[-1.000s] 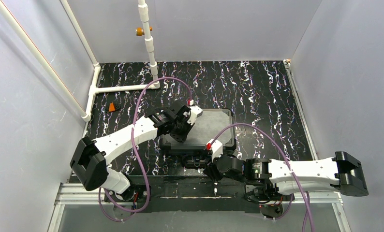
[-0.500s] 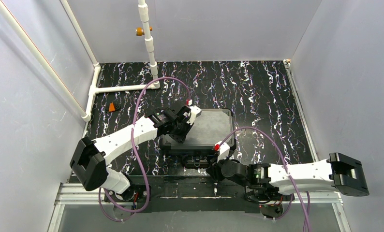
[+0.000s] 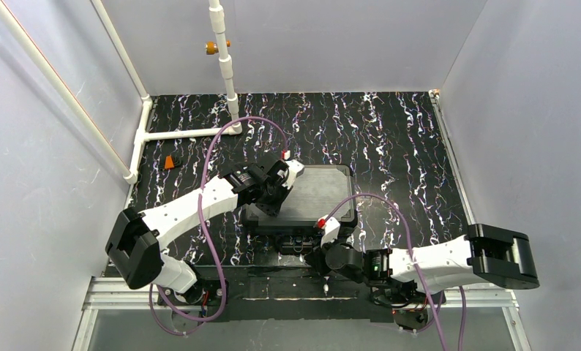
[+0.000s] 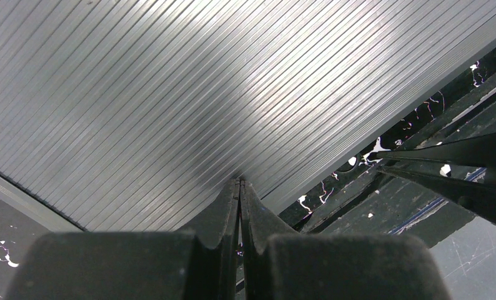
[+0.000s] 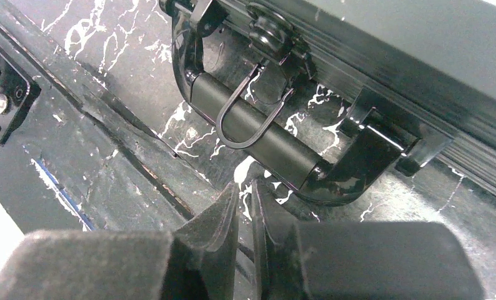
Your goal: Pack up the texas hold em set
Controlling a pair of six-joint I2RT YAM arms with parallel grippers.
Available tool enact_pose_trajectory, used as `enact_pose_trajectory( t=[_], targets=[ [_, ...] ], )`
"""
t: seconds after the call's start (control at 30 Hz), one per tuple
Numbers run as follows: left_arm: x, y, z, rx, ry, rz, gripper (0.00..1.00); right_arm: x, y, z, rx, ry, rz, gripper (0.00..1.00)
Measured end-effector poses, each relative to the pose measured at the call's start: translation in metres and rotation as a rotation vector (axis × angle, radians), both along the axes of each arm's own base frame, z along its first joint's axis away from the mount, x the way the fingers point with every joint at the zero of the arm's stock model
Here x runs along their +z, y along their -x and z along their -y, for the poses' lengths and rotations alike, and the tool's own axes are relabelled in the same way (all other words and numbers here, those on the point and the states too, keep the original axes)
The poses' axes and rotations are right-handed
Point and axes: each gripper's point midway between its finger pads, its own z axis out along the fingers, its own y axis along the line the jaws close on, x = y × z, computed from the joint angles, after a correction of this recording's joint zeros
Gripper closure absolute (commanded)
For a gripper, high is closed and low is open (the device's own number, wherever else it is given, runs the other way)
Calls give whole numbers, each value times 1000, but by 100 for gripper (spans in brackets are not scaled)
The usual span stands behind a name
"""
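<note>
- Texas hold em set (image 3: pixel 318 191): the black case lies flat and shut in the middle of the tabletop (image 3: pixel 397 139), with its ribbed lid up and its front facing the arm bases. No chips or cards show, so they are probably inside. I judge the step in hand to be fastening the front of the case.
- Left end effector (image 4: pixel 240 182): clenched on nothing, with its tips on the ribbed lid near the left edge. It looks to be pressing the lid down.
- Right end effector (image 5: pixel 244 186): low over the tabletop, just in front of the case. Its fingers are drawn almost together with only a slit between them, and it grasps nothing.
- Carry handle (image 5: pixel 258 140): folded down against the tabletop, just beyond the right fingertips.
- Wire loop (image 5: pixel 236 125): hangs across the handle from a round catch on the case front. I cannot tell whether it is hooked. The next move calls for those narrow tips to work this small catch while the lid is held down.
- Red triangle (image 3: pixel 172 161): lies on the tabletop far to the left, well apart from the case. Packing it would mean reopening the lid.
</note>
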Motion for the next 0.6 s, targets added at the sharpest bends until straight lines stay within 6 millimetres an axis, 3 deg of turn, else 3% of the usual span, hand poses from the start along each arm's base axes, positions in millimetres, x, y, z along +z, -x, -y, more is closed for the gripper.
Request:
enact_pose_trajectory(
  t=[0.6],
  targets=[
    [0, 3, -6, 5, -13, -1, 100, -13, -5, -10, -44, -13, -4, 82]
  ],
)
